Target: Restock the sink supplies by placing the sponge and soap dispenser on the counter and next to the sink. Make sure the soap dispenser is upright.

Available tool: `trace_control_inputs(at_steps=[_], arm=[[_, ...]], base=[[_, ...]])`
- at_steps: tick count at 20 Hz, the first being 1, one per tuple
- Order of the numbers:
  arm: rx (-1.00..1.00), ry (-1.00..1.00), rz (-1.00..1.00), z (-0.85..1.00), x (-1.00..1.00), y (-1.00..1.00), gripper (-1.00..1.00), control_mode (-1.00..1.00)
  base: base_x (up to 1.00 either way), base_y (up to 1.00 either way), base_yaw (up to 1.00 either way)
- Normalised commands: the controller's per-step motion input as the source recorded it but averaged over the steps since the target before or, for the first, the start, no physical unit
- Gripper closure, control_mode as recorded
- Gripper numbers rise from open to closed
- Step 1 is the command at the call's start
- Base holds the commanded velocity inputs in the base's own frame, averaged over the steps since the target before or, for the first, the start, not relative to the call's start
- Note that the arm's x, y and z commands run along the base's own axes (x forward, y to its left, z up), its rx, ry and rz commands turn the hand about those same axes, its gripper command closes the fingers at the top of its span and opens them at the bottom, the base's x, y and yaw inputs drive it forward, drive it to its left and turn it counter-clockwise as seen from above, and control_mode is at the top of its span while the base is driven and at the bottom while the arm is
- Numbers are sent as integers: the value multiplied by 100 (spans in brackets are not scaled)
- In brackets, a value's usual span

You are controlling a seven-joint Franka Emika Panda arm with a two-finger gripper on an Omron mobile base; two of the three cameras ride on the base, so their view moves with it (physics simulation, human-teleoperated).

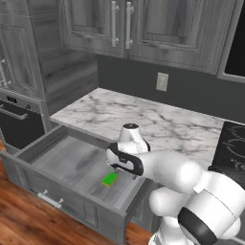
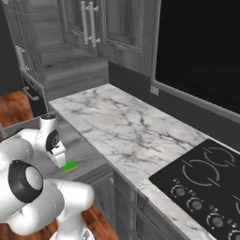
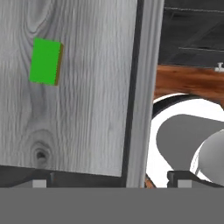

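1. Sponge (image 1: pixel 110 180) lies flat on the floor of the open drawer (image 1: pixel 62 162), green side up, below the counter (image 1: pixel 143 119) edge.
2. Gripper (image 3: pixel 109 179) hangs above the drawer, jaws spread wide, nothing between them.
3. Sponge sits well clear of the fingertips (image 3: pixel 40 183).

The arm (image 1: pixel 167 172) is glossy white, built of rounded segments with dark joint rings.
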Motion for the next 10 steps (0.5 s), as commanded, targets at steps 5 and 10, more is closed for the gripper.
trace_control_inputs(at_steps=[5, 10], arm=[[-5, 3, 0, -30, 10, 0, -100, -100], [-3, 0, 0, -28, 4, 1, -100, -100]], base=[[0, 0, 0], [0, 0, 0]])
